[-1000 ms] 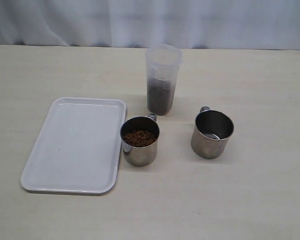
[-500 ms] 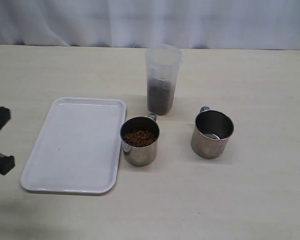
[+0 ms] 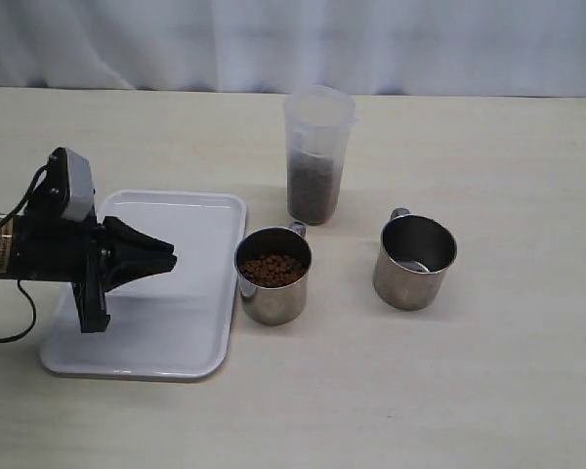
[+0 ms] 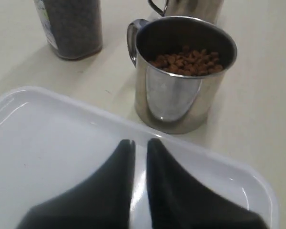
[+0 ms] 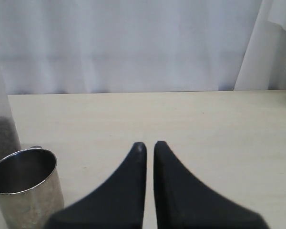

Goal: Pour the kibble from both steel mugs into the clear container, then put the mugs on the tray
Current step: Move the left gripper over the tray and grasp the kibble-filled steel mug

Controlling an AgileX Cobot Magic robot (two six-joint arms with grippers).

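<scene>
Your left gripper (image 3: 171, 261), tips together, over the tray (image 3: 181, 347); right gripper (image 5: 149, 144) closed too; steel mug (image 5: 25, 188) cropped. Beige table (image 3: 469, 391), white curtain (image 3: 273, 39).

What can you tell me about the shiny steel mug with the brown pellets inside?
The short, wide stainless-steel mug stands upright on the pale table, close beside a long edge of the white rectangular tray; whether they touch is unclear. Its polished wall mirrors the surroundings. A small loop handle at the rim points toward the tall clear plastic container. Small round dark-brown kibble fills it to somewhat below the rim. Nothing grips it.
</scene>
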